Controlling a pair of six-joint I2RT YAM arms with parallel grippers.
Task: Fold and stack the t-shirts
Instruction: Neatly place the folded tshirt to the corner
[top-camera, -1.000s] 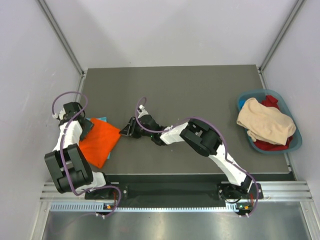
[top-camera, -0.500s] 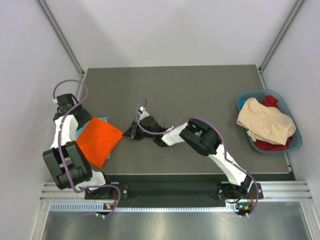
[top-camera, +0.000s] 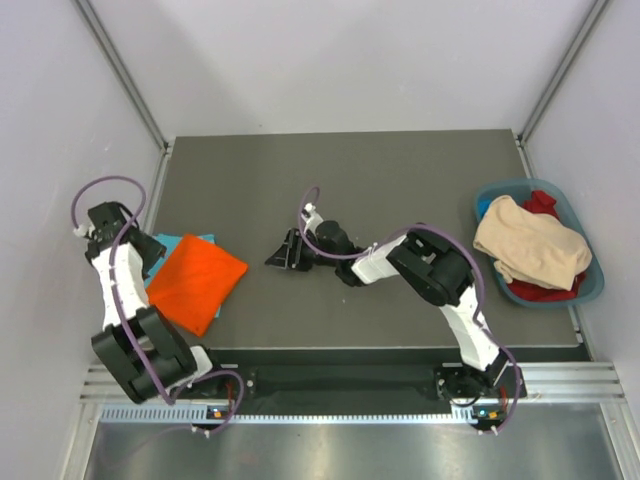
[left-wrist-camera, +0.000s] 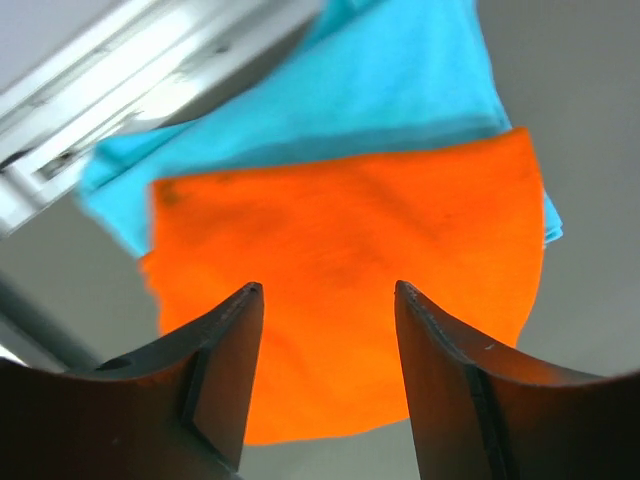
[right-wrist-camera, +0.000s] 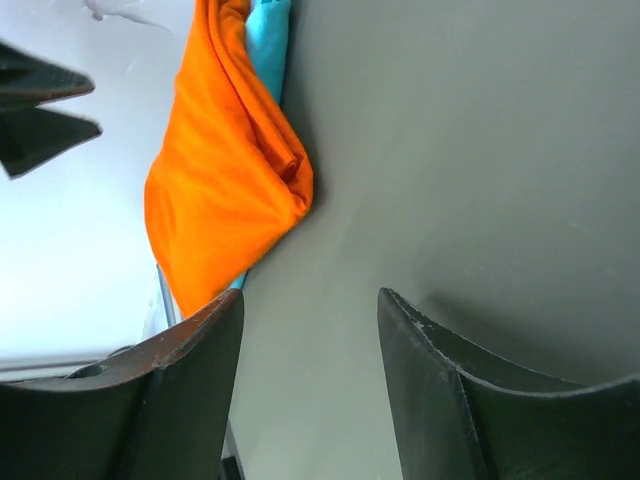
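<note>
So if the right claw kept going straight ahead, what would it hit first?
Most likely the folded orange shirt, lying on the blue shirt; only bare table lies between, though depth is hard to judge.

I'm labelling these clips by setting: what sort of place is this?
Probably a robotics lab cell: a dark table inside white panel walls on metal framing, with a blue laundry basket and folded orange t-shirt as props.

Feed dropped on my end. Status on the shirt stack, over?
Left gripper open, empty, by the stack. Right gripper open, empty, off the cloth. Orange t-shirt folded atop turquoise t-shirt. Basket far right, out of the way.
</note>
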